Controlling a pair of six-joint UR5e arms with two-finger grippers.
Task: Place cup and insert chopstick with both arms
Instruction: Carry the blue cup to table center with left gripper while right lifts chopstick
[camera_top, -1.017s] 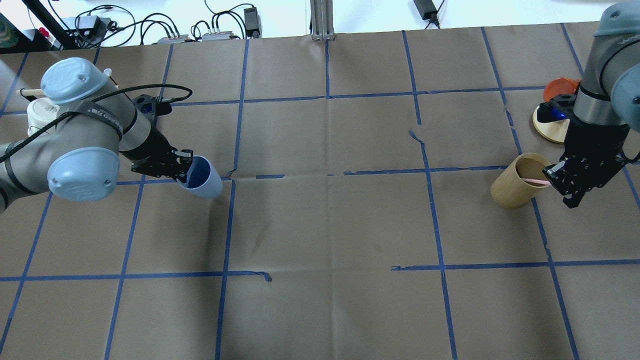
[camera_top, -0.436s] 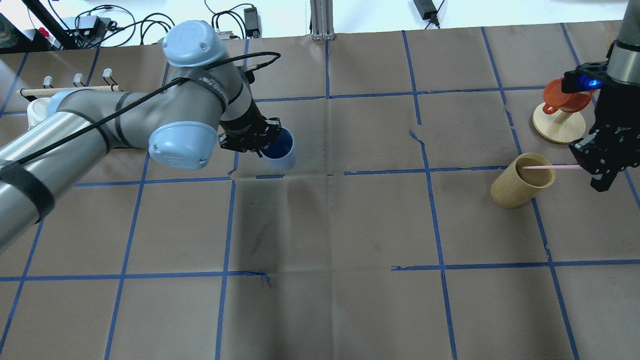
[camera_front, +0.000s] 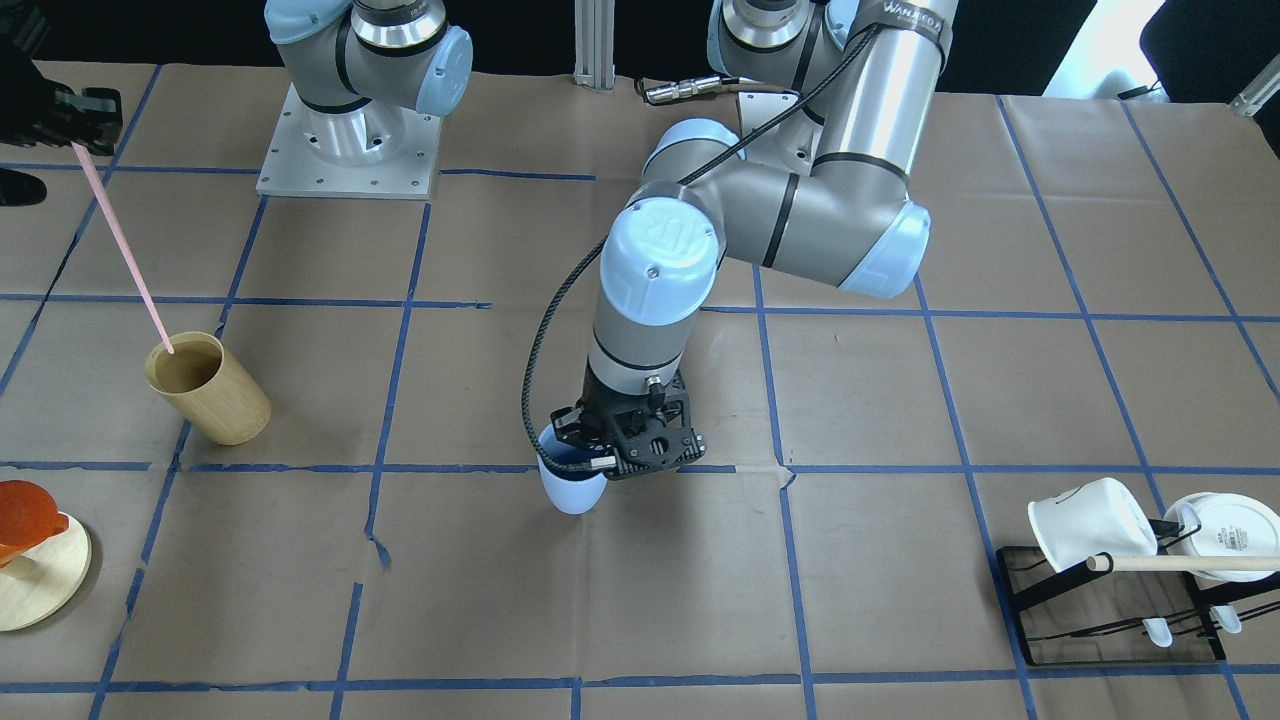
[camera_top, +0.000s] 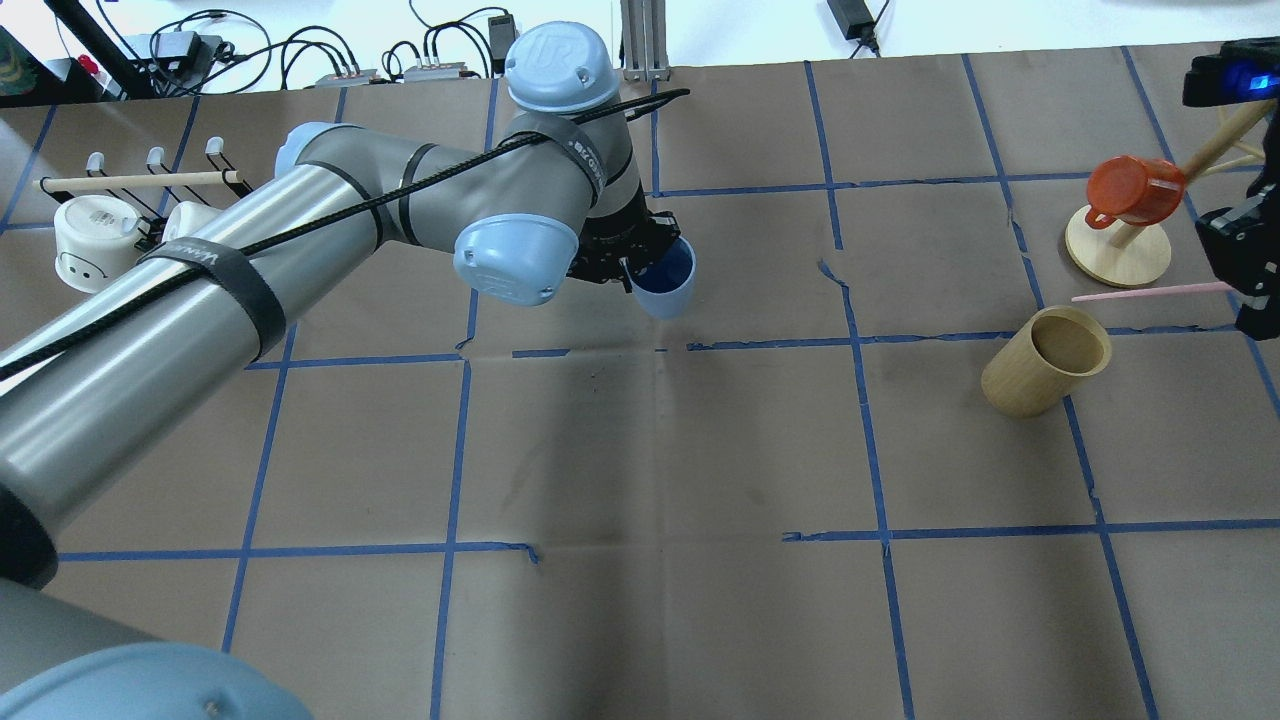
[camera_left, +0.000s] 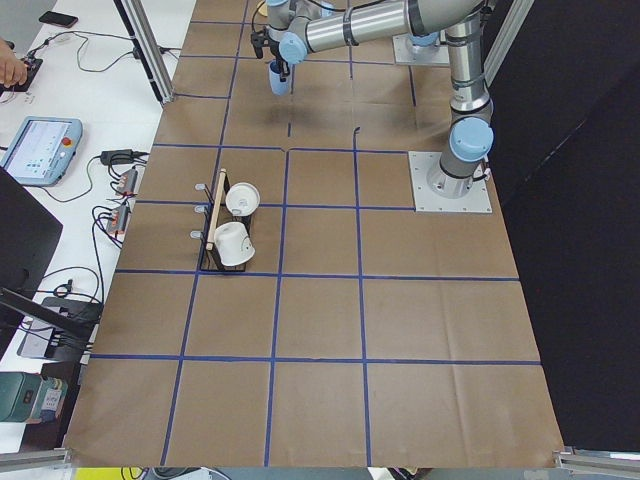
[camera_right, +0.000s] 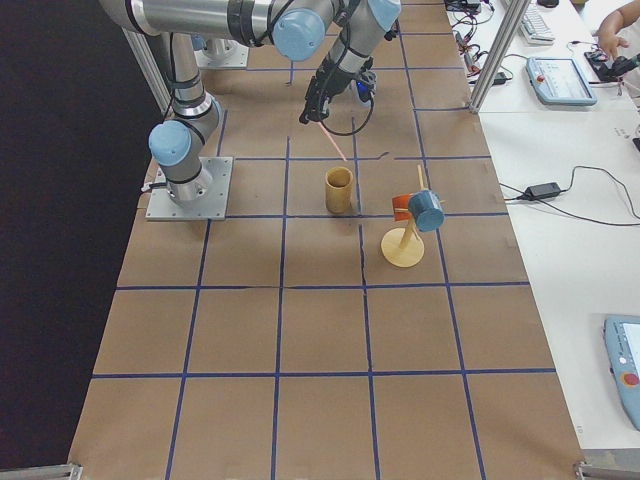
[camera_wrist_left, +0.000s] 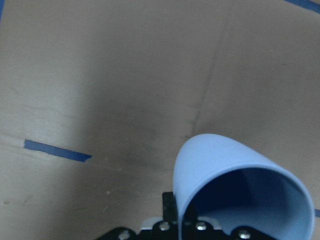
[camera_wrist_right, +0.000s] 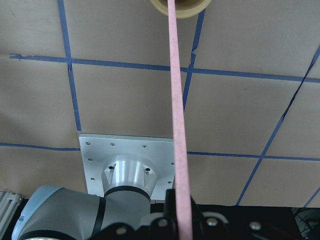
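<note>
My left gripper is shut on the rim of the light-blue cup and holds it near the table's middle. The cup is tilted in the overhead view and low over the paper in the front view. It is at the lower right of the left wrist view. My right gripper at the right edge is shut on one end of the pale-pink chopstick. The stick slants down from the gripper toward the tan cup's mouth. It runs up the right wrist view.
A tan wooden cup stands just below the chopstick's free tip. A round wooden stand carrying an orange cup is behind it. A black mug rack with white mugs sits at the far left.
My left arm has carried the blue cup from the left side rightward to the table's middle. My right gripper has risen and drawn the chopstick up out of the tan cup.
</note>
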